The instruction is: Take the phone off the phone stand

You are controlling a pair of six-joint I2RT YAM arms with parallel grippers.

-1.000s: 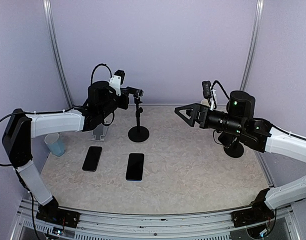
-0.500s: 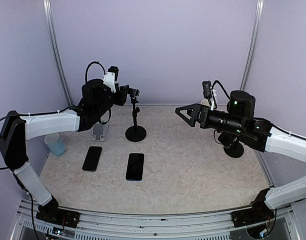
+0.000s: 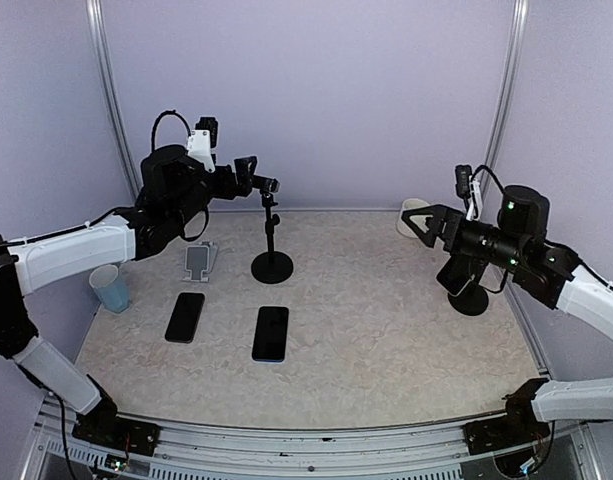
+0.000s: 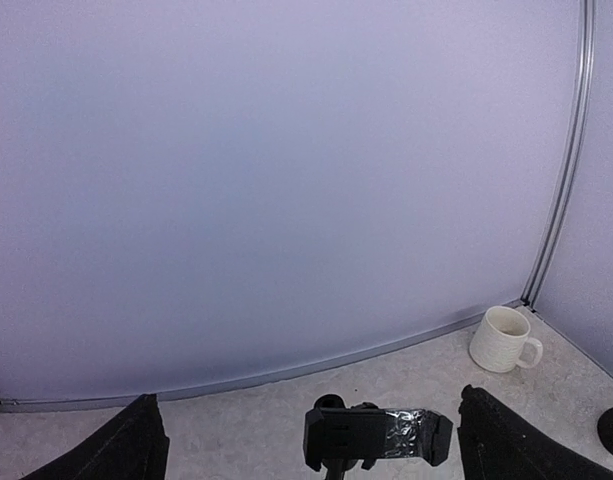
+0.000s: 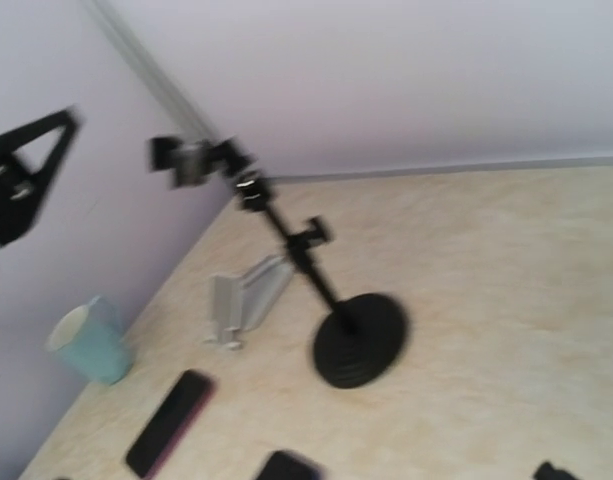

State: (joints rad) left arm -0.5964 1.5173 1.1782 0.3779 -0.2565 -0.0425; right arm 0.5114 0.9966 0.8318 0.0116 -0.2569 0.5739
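I'm seeing the phone [image 3: 271, 333] lying flat on the table [image 3: 386, 350], in front of the black phone stand [image 3: 273, 266] and apart from it. A second phone [image 3: 184, 317] is lying near it, on the side of the blue cup [image 3: 110, 289]. Neither phone has moved in the last second. The stand's round base is sitting slightly further left than it was a second ago.

The left gripper [image 3: 248, 176] is where I'm noticing the main change. A second ago it was clamped on the stand's clamp head [image 4: 376, 437]; now its fingers [image 4: 136, 445] are spread wide with nothing between them. It has backed off up and to the left, with the clamp head just ahead of it. With that arm swung away, the silver stand [image 3: 199, 260] is showing in full beside the black one.

The right gripper [image 3: 423, 224] is holding its jaws wide, as before, and gripping nothing. Its arm has pulled back from mid-table to the right and is now hanging near the white mug [image 3: 414, 217].
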